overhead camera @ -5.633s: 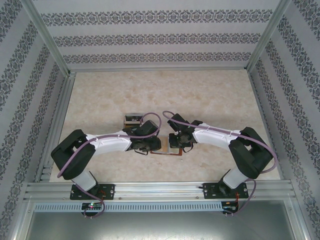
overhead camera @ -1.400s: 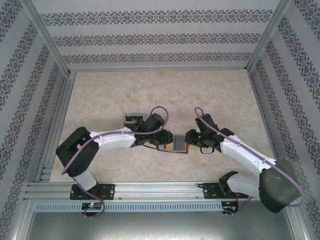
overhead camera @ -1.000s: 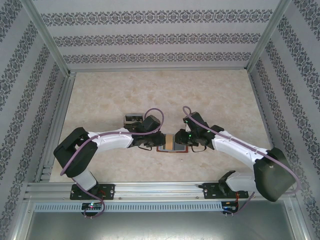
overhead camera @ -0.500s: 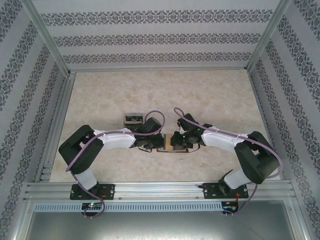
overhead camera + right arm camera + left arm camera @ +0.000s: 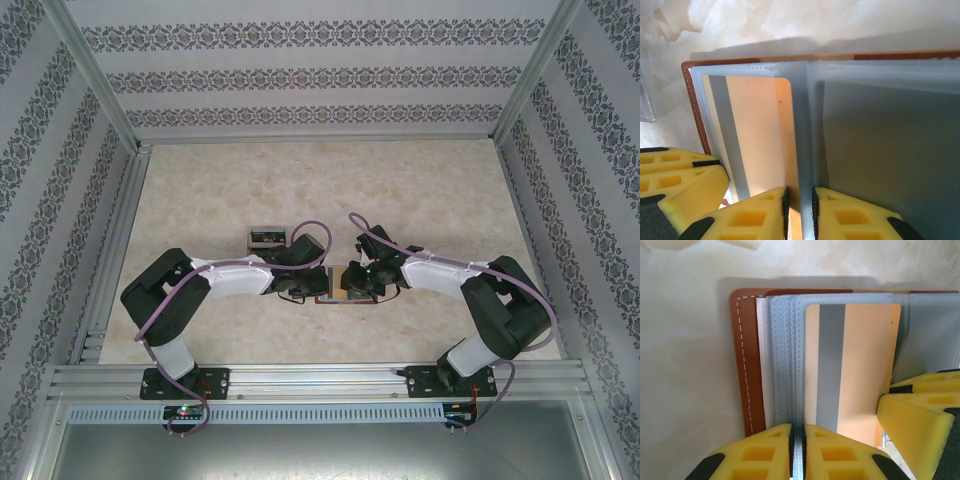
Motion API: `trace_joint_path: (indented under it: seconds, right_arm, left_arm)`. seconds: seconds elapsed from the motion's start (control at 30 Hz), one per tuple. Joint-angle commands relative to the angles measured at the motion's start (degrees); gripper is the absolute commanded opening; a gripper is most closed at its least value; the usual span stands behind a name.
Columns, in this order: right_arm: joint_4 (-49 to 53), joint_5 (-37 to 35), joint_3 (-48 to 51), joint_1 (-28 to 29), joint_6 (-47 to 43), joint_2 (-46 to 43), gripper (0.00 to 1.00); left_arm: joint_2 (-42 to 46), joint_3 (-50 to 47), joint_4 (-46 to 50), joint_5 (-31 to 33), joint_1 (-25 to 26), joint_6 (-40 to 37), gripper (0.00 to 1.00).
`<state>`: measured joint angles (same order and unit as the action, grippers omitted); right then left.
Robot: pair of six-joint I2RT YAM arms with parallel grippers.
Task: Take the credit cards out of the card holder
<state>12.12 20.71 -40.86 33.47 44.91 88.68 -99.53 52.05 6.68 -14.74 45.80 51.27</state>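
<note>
From above, the table [image 5: 400,190] is bright under soft, even light, and the arms [image 5: 230,278] throw only weak shadows. In the left wrist view the wallet [image 5: 747,365] is sharp and casts a dark band of shadow behind its far edge; the left gripper [image 5: 796,436] at the bottom is out of focus. In the right wrist view the table is washed out at top left, and the right gripper [image 5: 799,197] is blurred.
</note>
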Motion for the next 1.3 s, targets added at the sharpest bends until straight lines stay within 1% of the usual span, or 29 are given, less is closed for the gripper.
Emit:
trace_joint_path:
  seconds: [0.0,0.13,0.2,0.23,0.63,0.87,0.97,1.03,1.1,1.27]
  right_arm:
    - [-1.70,1.26,0.16,-0.16,0.70,0.72,0.22]
    - [-2.06,1.31,0.77,-0.42,0.84,0.05,0.11]
    - [-2.08,1.26,1.12,-0.65,0.91,-0.38,0.01]
    - [-2.01,1.22,1.24,-0.82,0.91,-0.66,0.00]
    - [0.86,0.56,3.85,-4.74,-0.49,-6.56,0.00]
    - [0.54,1.48,5.22,-5.35,-1.05,-8.51,0.00]
    - [-0.63,2.54,4.73,-4.80,-1.65,-9.54,0.16]
    - [-0.10,2.17,3.44,-4.15,-2.67,-9.85,0.22]
    - [0.53,1.88,1.87,-3.68,-3.65,-9.24,0.25]
    - [1.33,2.74,-1.42,-3.20,-5.37,-4.41,0.29]
  left_arm:
    - [-1.70,0.69,3.03,0.06,0.45,0.56,0.15]
    - [-1.41,0.74,3.41,0.24,0.52,0.50,0.15]
    - [-1.29,0.72,3.76,0.40,0.52,0.42,0.15]
    - [-1.16,0.72,4.06,0.55,0.53,0.41,0.14]
    - [0.20,-0.58,6.51,2.92,0.43,0.59,0.11]
    - [0.30,-0.64,6.33,2.97,0.43,0.26,0.11]
    - [0.12,-0.29,6.42,2.96,0.43,0.07,0.11]
    - [-0.10,-0.02,6.59,2.99,0.43,0.04,0.10]
    - [-0.47,0.18,6.77,2.86,0.43,0.13,0.09]
    - [-1.34,1.15,7.95,2.88,0.43,0.05,0.06]
